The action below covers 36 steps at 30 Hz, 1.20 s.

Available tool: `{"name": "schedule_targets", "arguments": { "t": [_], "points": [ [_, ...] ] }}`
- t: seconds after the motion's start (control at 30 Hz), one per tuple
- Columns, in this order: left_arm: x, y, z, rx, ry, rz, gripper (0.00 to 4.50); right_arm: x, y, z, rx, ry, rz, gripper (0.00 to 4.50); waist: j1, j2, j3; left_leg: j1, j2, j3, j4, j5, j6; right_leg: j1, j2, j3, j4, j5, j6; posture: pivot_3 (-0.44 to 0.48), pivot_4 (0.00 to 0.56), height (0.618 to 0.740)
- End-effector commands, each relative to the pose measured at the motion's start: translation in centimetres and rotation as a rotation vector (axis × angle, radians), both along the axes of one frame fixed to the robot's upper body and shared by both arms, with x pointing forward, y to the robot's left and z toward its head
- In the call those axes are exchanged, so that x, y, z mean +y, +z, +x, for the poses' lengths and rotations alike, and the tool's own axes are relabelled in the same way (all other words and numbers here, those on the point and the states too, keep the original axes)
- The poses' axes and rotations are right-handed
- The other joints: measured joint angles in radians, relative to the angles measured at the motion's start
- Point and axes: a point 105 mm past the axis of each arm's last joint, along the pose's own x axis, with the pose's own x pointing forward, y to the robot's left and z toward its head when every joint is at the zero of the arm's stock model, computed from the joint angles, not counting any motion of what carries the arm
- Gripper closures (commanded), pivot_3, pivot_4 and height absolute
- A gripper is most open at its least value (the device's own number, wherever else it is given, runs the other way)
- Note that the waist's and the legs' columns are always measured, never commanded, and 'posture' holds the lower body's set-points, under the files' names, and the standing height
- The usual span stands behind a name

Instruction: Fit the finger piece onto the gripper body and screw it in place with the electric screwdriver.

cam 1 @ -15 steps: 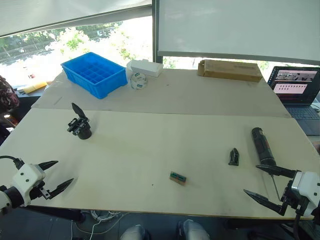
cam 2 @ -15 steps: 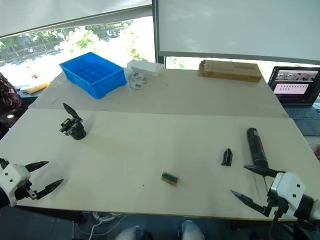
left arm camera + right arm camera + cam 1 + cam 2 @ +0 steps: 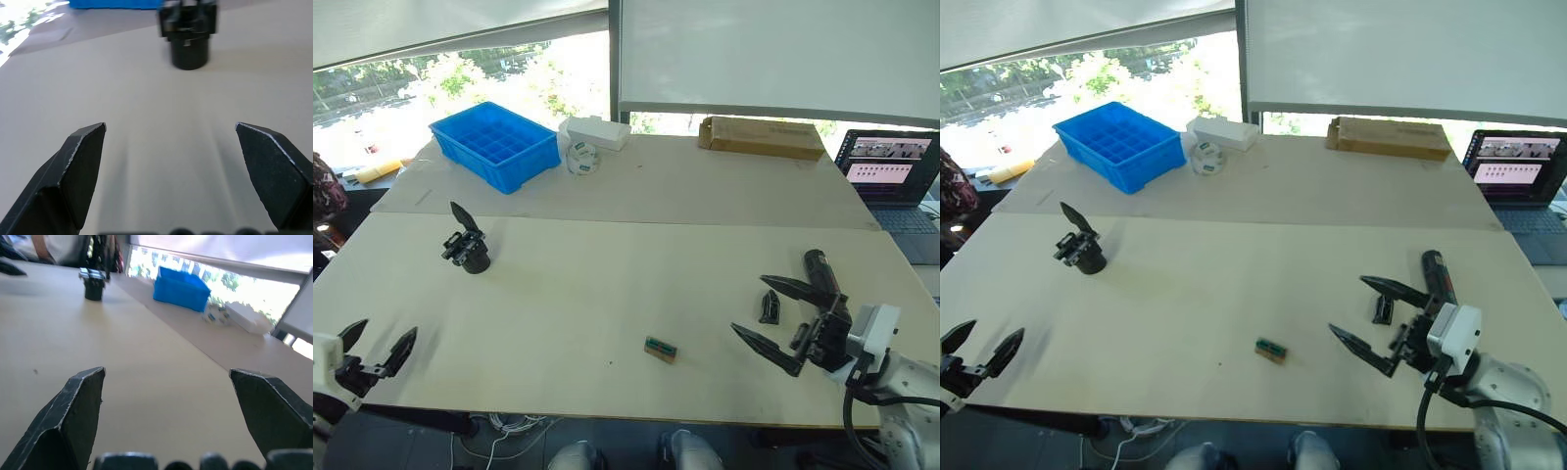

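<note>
L pincer (image 3: pixel 377 348) agape; R pincer (image 3: pixel 766 315) agape, empty.

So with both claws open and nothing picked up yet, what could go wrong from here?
1. The open right claw hovers close beside the small black wedge-shaped finger piece and the long black cylindrical electric screwdriver; a sloppy approach could knock the piece over or set the screwdriver rolling.
2. The black gripper body with its round base stands far across the table, so the piece faces a long carry.
3. The small green-and-brown block lies nearby and could be bumped.
</note>
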Motion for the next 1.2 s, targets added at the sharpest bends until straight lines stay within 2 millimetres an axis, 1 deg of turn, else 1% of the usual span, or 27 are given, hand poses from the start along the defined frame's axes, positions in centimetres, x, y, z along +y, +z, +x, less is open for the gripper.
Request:
{"name": "schedule_targets", "arguments": {
  "t": [0.03, 0.1, 0.17, 0.27, 0.37, 0.43, 0.5, 0.6, 0.7, 0.8, 0.93, 1.2],
  "points": [
    [0.8, 0.2, -1.1, -0.029, 0.109, -0.055, 0.00, 1.9, 1.6, -0.5, -0.084, 0.059, 0.054, 0.04, 0.002, -0.001, 0.000, 0.000, 0.000, 0.000, 0.001, 0.000, 0.000, 0.000, 0.000, 0.000, 0.000, 0.000, 0.000, 0.000, 0.150, 0.740],
    [0.5, 0.1, -1.0, -0.043, 0.133, -0.080, 0.00, 2.8, 1.5, -0.6, -0.082, 0.094, 0.066, 0.04, 0.006, -0.002, 0.000, 0.000, 0.000, 0.000, 0.001, -0.002, -0.002, 0.000, 0.000, 0.000, 0.000, 0.000, 0.001, 0.000, 0.150, 0.740],
    [-0.2, 0.5, -0.2, -0.054, 0.127, -0.090, 0.00, 3.2, 1.5, -0.5, -0.083, 0.105, 0.072, 0.04, 0.011, -0.004, -0.001, 0.000, 0.000, 0.000, 0.002, -0.003, -0.003, 0.000, 0.000, 0.000, 0.000, 0.000, 0.001, 0.000, 0.150, 0.740],
    [-2.1, 1.3, 2.4, -0.060, 0.066, -0.081, 0.00, 3.6, 1.3, -0.4, -0.082, 0.115, 0.070, 0.04, 0.016, -0.006, -0.002, 0.000, 0.000, -0.001, 0.002, -0.003, -0.005, 0.001, 0.000, -0.001, 0.000, 0.000, 0.000, 0.000, 0.150, 0.740],
    [-4.5, 1.3, 6.2, -0.006, -0.011, -0.031, 0.00, 3.7, 1.2, -0.1, -0.078, 0.128, 0.060, 0.04, 0.020, -0.006, -0.002, 0.000, -0.001, -0.001, 0.003, -0.002, -0.005, 0.002, 0.001, -0.001, 0.001, 0.001, 0.000, 0.000, 0.150, 0.740],
    [-5.2, 1.2, 7.8, 0.016, -0.032, 0.000, 0.00, 3.8, 1.2, 0.0, -0.079, 0.135, 0.055, 0.04, 0.015, -0.007, -0.003, 0.000, -0.002, 0.000, 0.003, -0.001, -0.003, 0.001, 0.006, -0.002, 0.002, 0.001, 0.000, 0.000, 0.150, 0.740],
    [-5.4, 1.3, 9.4, 0.031, -0.014, 0.029, 0.00, 3.9, 1.3, 0.0, -0.082, 0.139, 0.049, 0.04, 0.006, -0.008, -0.003, 0.000, -0.002, 0.001, 0.003, 0.000, -0.001, 0.001, 0.007, -0.002, 0.002, 0.001, 0.000, 0.000, 0.150, 0.740],
    [-5.7, 1.5, 11.2, 0.036, -0.014, 0.082, 0.00, 3.9, 1.4, 0.2, -0.086, 0.136, 0.051, 0.04, -0.009, -0.008, -0.003, 0.001, -0.001, 0.002, 0.002, 0.001, -0.002, 0.001, 0.009, -0.002, 0.003, 0.001, 0.000, 0.000, 0.150, 0.740],
    [-6.7, 1.4, 13.4, 0.042, -0.037, 0.094, 0.00, 4.1, 1.5, 0.2, -0.088, 0.134, 0.053, 0.04, -0.007, -0.008, -0.003, 0.002, -0.002, 0.002, 0.001, 0.002, -0.003, 0.000, 0.010, -0.003, 0.003, 0.001, 0.000, 0.000, 0.150, 0.740],
    [-6.9, 1.0, 14.7, 0.064, -0.039, 0.091, 0.00, 4.3, 1.5, 0.0, -0.091, 0.132, 0.056, 0.04, -0.002, -0.008, -0.003, 0.002, -0.001, 0.002, 0.002, 0.003, -0.004, 0.000, 0.010, -0.003, 0.004, 0.001, 0.000, 0.000, 0.150, 0.740],
    [-6.6, 0.8, 15.9, 0.073, -0.018, 0.088, 0.00, 4.3, 1.6, -0.1, -0.101, 0.109, 0.057, 0.04, -0.002, -0.008, -0.003, 0.002, -0.001, 0.002, 0.002, 0.003, -0.004, 0.000, 0.010, -0.003, 0.004, 0.001, 0.000, 0.000, 0.150, 0.740],
    [-7.1, 0.3, 18.0, 0.074, -0.028, 0.057, 0.00, 3.9, 1.8, -0.2, -0.114, 0.076, 0.051, 0.04, 0.004, -0.008, -0.003, 0.002, -0.002, 0.002, 0.002, 0.003, -0.004, 0.000, 0.010, -0.003, 0.005, 0.001, 0.000, 0.000, 0.150, 0.740]
  ]
}}
